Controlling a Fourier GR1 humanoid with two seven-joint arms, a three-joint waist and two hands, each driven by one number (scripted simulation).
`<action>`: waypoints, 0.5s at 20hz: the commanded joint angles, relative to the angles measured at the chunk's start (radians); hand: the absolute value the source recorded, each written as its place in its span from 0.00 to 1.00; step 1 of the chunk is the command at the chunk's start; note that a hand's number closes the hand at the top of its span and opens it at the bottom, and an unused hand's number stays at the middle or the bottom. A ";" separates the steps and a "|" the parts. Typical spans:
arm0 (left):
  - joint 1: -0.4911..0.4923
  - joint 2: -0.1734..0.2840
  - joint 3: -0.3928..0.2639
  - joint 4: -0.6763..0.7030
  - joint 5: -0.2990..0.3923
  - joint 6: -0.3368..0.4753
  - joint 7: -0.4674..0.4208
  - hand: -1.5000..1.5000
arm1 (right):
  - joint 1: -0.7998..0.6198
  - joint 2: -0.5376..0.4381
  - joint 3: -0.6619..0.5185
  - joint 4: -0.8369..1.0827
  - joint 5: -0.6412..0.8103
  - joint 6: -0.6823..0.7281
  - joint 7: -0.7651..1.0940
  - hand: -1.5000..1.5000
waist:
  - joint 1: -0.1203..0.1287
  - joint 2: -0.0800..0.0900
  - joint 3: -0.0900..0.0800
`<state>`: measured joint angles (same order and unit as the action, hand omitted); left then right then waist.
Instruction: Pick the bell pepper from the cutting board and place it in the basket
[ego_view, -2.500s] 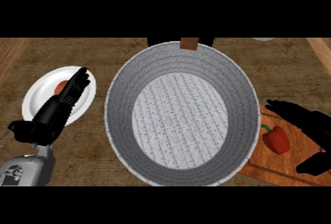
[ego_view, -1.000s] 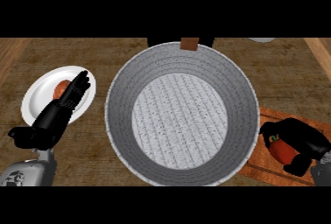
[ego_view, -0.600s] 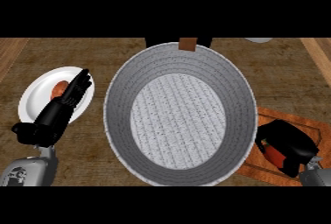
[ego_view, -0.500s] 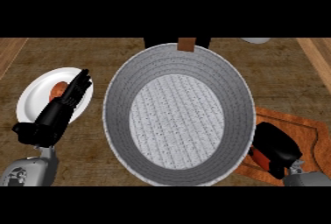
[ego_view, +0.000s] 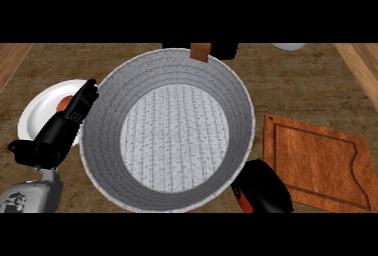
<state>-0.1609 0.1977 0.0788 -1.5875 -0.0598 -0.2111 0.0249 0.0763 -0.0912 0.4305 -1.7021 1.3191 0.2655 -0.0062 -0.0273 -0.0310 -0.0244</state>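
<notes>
Right hand (ego_view: 264, 192): low in the view, at the basket's lower right rim, fingers curled closed round the bell pepper (ego_view: 240, 201); only a sliver of red shows at the hand's left edge, the rest hidden under the fingers; the pepper is off the cutting board (ego_view: 317, 162), which lies bare to the right; the hand is against the basket, pushing it left.

Step in hand, as judged: carry phase; the pick appears done and the pepper is between board and basket (ego_view: 111, 107); placement not yet done.

Next move calls for: travel left and up the view so the hand clears the basket's raised grey rim, then sits over the pale woven floor before the fingers part; releasing at the rim risks the pepper landing on the counter (ego_view: 310, 85) outside.

Edges and room: the basket is large and takes up the middle of the view; its interior holds nothing visible, so the landing area is wide; the near rim is the only obstacle on the path. Beyond the basket, at its far rim, a brown tab and dark shape, identity unclear.

Left hand (ego_view: 63, 127): at the view's left, fingers straight, resting over the white plate (ego_view: 37, 112) beside the basket's left rim; an orange item on the plate partly covered; well apart from the right hand's route.
</notes>
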 joint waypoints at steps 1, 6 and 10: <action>0.003 0.004 0.005 0.005 0.004 -0.004 -0.002 0.50 | 0.107 0.087 0.169 -0.058 -0.153 -0.082 0.162 1.00 | 0.006 0.019 0.029; 0.007 0.007 0.003 0.003 0.009 -0.018 -0.008 0.50 | 0.164 0.090 0.402 -0.231 -0.288 -0.341 0.293 1.00 | -0.002 0.011 0.028; 0.013 0.009 0.009 0.004 0.011 -0.020 -0.002 0.50 | 0.160 0.090 0.572 -0.346 -0.267 -0.514 0.434 1.00 | -0.004 0.008 0.023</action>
<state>-0.1523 0.2150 0.0935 -1.5848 -0.0557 -0.2270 0.0219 0.2009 -0.0326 0.8058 -1.9111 1.0674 -0.1024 0.2866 -0.0314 -0.0229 0.0003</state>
